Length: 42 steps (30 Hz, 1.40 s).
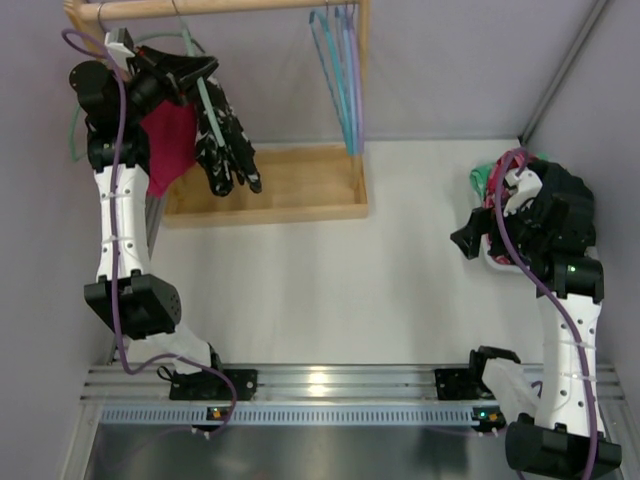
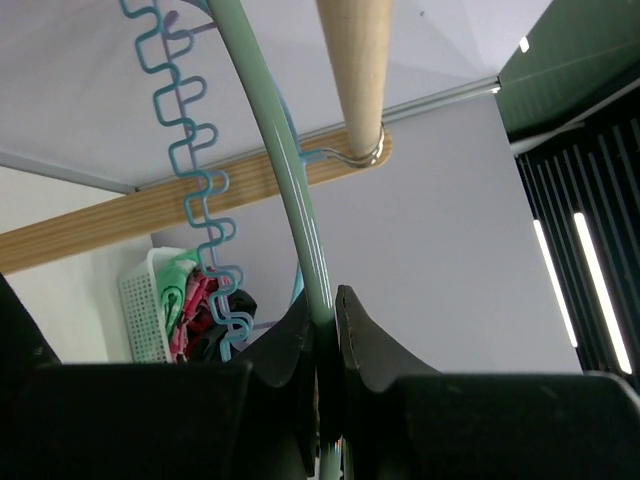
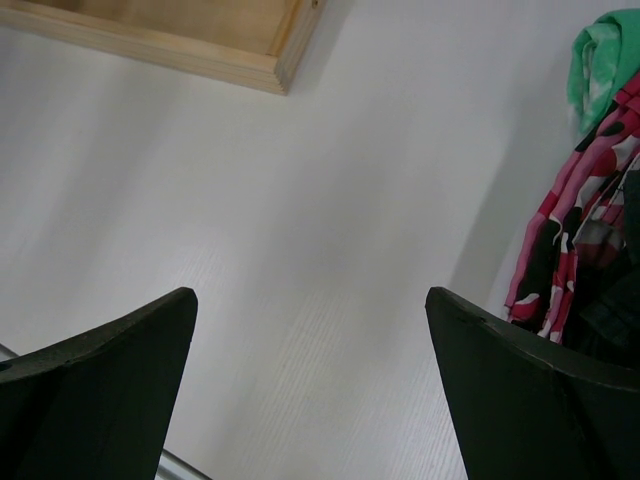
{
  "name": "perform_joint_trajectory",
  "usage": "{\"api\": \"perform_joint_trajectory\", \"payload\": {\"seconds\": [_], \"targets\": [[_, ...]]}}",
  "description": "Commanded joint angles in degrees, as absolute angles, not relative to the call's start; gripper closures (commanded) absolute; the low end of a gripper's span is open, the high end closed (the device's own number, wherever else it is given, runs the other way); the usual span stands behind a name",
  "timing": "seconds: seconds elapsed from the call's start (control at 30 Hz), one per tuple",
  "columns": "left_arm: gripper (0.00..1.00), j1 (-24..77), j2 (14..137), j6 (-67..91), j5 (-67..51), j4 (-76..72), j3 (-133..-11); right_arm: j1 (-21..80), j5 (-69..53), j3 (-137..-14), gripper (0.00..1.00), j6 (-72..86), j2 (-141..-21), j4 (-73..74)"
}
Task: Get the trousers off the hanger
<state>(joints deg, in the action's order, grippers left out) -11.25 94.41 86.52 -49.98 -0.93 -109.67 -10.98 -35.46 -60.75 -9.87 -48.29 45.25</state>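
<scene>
Top external view: the trousers (image 1: pixel 225 140), soft black fabric with irregular white splotches, hang in limp folds from the hanger (image 1: pixel 205 100), a thin mint-green plastic strip under the round wooden rail (image 1: pixel 230 8). A plain magenta garment (image 1: pixel 170 145) hangs against them on the left. Blue and lilac hangers (image 1: pixel 340 80) hang close together, further along the rail. The flat wooden base tray (image 1: pixel 290 190) lies below. The left gripper (image 1: pixel 185 68) sits at the hanger, just above the trousers. The right gripper (image 1: pixel 468 240) is well above the white table (image 1: pixel 350 290), beside a heap of mixed clothes (image 1: pixel 495 180).

Left wrist view: the black fingers (image 2: pixel 375 350) are clamped together on the hanger's smooth curved bar, which passes up between them. A wavy blue hanger (image 2: pixel 200 190) hangs just beside it, in front of a white lattice basket (image 2: pixel 140 310).

Right wrist view: the fingers (image 3: pixel 100 380) stand wide apart, holding and touching nothing, above the matte table.
</scene>
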Motion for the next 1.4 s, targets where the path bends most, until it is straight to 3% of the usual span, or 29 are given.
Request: {"api": "perform_joint_trajectory", "payload": {"seconds": [0.0, 0.27, 0.5, 0.63, 0.8, 1.0, 1.17, 1.37], "targets": [[1.00, -10.2, 88.4, 86.9, -46.9, -24.9, -115.1, -10.2, -37.2, -63.3, 0.01, -10.7, -47.8, 42.3], [1.00, -9.2, 79.2, 89.9, -46.5, -32.3, -100.9, -10.3, -41.1, -65.7, 0.01, -12.9, -47.0, 41.4], [1.00, -8.0, 70.4, 92.2, -44.9, -34.7, -88.6, -9.6, -48.5, -68.2, 0.01, -11.9, -46.7, 35.2], [1.00, -6.2, 66.6, 92.6, -44.2, -34.7, -84.3, -5.9, -46.6, -69.5, 0.01, -10.0, -47.9, 28.8], [1.00, -6.0, 63.4, 92.5, -44.5, -34.7, -80.6, 8.0, -40.1, -68.6, 0.01, -6.2, -49.0, 17.9], [1.00, -5.7, 61.7, 94.2, -43.8, -34.7, -81.2, 28.9, -20.5, -61.8, 0.01, -5.3, -49.7, -4.7], [1.00, -5.8, 61.1, 95.7, -43.5, -34.7, -82.0, 48.3, -6.8, -60.8, 0.01, -12.5, -55.9, -12.9], [1.00, -5.7, 60.5, 97.7, -43.0, -34.6, -82.0, 59.1, 3.5, -62.0, 0.08, -19.1, -67.2, -27.3]]}}
